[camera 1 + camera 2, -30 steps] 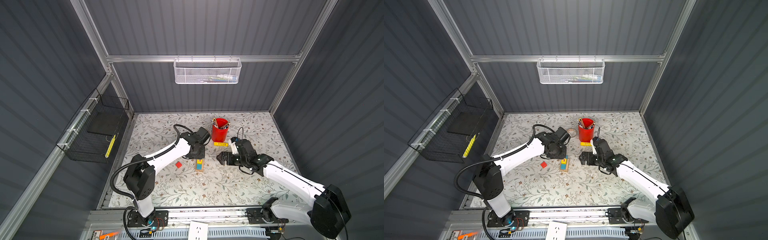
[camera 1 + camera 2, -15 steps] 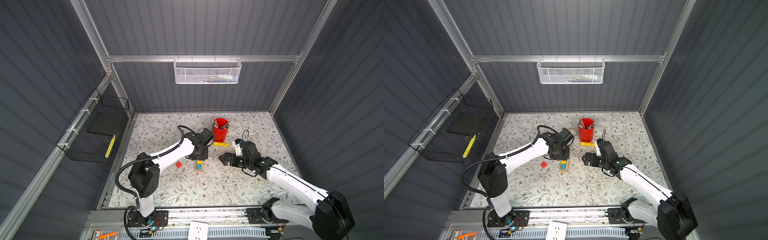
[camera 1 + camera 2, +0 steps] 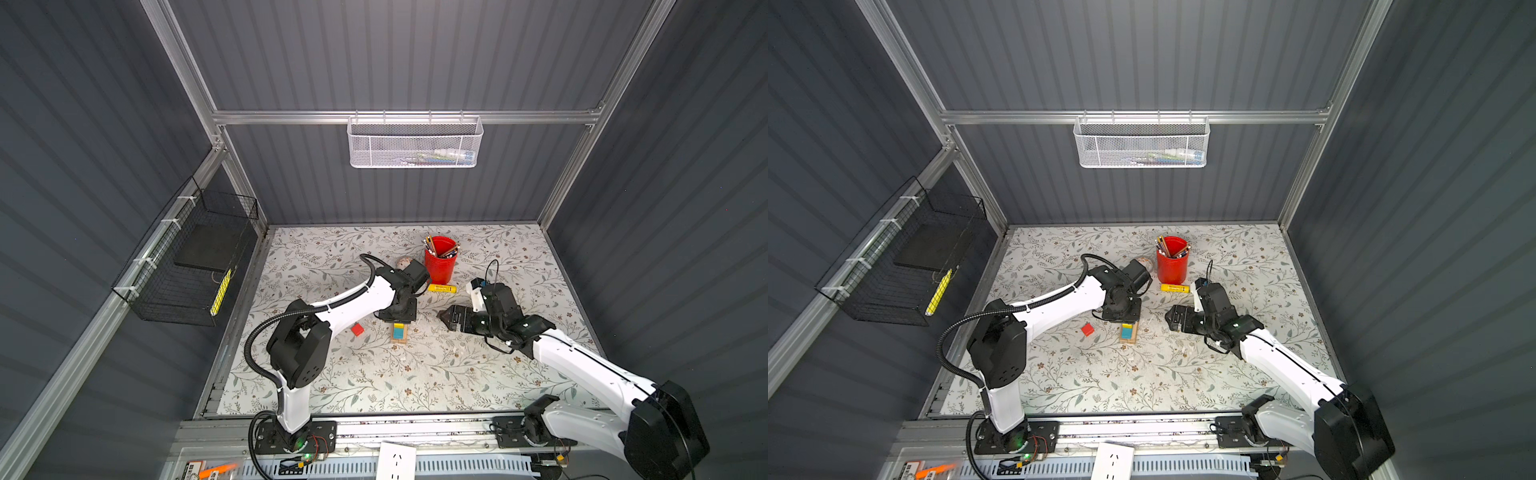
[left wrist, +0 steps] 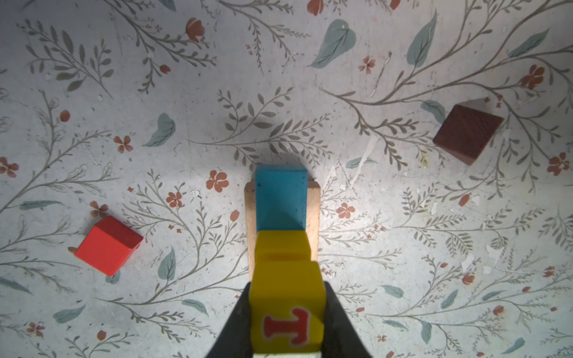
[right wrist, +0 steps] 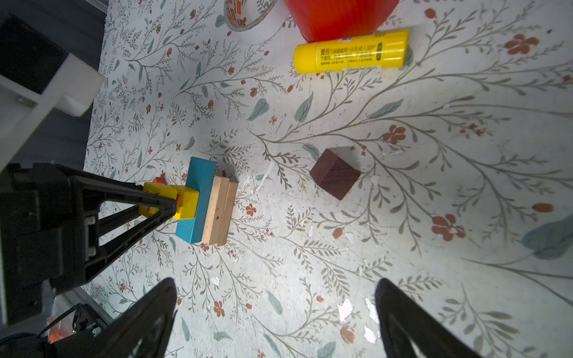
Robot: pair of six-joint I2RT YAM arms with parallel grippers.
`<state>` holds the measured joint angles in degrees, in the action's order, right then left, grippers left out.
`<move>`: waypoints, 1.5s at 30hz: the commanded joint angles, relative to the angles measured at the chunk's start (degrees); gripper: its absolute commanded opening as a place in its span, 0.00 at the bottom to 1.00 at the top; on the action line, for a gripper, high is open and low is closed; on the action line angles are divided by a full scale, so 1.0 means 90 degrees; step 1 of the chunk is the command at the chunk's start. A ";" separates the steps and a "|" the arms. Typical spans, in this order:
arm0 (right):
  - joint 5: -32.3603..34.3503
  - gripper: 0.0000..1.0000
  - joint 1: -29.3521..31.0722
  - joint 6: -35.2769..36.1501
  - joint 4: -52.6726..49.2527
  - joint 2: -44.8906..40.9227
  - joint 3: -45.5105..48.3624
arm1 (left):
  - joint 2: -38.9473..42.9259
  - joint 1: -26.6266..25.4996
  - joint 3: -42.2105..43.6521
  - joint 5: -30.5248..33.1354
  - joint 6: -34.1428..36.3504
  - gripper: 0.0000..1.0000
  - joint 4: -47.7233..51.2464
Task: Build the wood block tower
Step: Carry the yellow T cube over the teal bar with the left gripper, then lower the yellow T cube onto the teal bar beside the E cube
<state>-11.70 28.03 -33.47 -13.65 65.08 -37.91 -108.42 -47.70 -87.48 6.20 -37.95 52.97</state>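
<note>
tower [image 3: 400,332] sits mid-table: tan bars [image 5: 220,210], teal bar [image 4: 280,195] and yellow cube [image 4: 282,245] stacked. red cube [image 3: 357,329] lies just left of it. left gripper [image 4: 286,291] clamps a second cube [image 4: 286,310] right over the yellow cube; contact unclear. right gripper [image 5: 276,280], right of the tower, gapes wide and empty, brown piece [image 5: 335,173] ahead of its tips.

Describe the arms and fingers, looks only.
Both arms: white link shells, black joints and bases. Left arm carries a black corrugated hose; right arm a thin black cable loop at the wrist. Fingers black, tapering to points.
</note>
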 commanded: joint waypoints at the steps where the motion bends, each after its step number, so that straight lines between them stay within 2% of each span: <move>1: -0.0029 0.99 -0.0048 -0.0051 0.0029 -0.0064 0.0077 | -0.0111 -0.0042 -0.0245 0.0102 0.0091 0.19 0.0185; 26: -0.0114 0.99 -0.0180 -0.0100 0.0112 -0.0063 0.0140 | -0.0238 -0.0047 -0.0249 -0.0024 0.0128 0.29 0.0254; 37: -0.0145 0.99 -0.0228 -0.0128 0.0154 -0.0068 0.0174 | -0.0288 -0.0043 -0.0261 -0.0086 0.0174 0.42 0.0247; 45: -0.0184 0.99 -0.0255 -0.0138 0.0184 -0.0070 0.0196 | -0.0349 -0.0049 -0.0303 -0.0138 0.0207 0.43 0.0211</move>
<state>-12.78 26.13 -34.50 -12.86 65.08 -36.69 -110.93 -47.70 -88.58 5.98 -37.08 53.98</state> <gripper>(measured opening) 0.989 0.434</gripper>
